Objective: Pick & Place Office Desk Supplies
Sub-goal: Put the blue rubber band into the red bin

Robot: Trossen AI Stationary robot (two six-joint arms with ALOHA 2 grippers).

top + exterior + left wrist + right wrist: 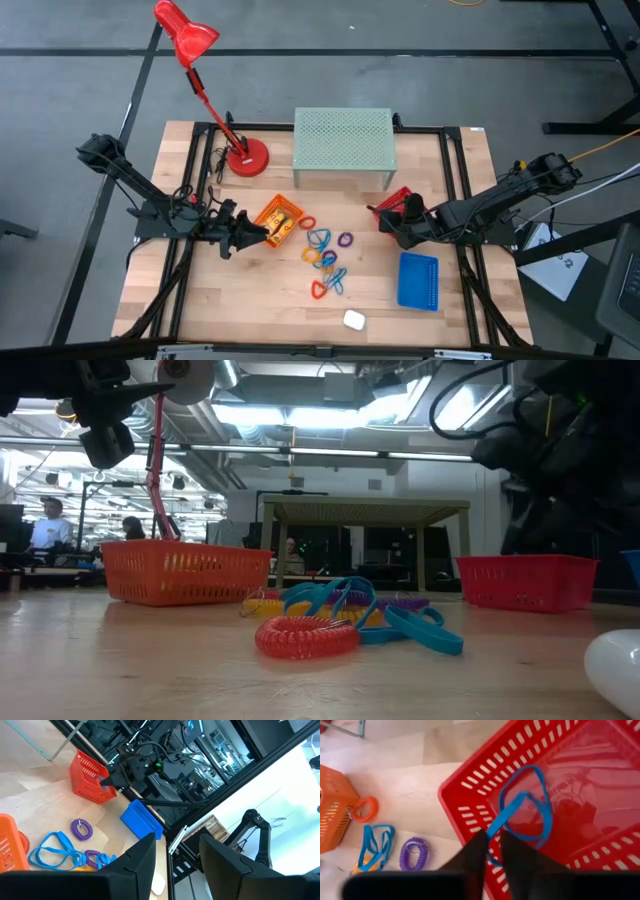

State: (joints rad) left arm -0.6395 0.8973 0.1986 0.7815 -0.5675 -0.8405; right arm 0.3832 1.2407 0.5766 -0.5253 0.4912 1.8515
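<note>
one flat blue elastic loop (522, 815) hanging over the rim and into the red mesh plastic basket (470, 787), pinched at its near end between the barely parted fingers of the right gripper (492, 851). judged early: bulk of the coloured loops (325, 262) lying loose on the wooden table left of that red basket, near the orange mesh basket (278, 222). blue mesh basket (418, 280) just in front of it. left gripper (240, 233) beside the orange basket, fingers apart, nothing held.
</note>
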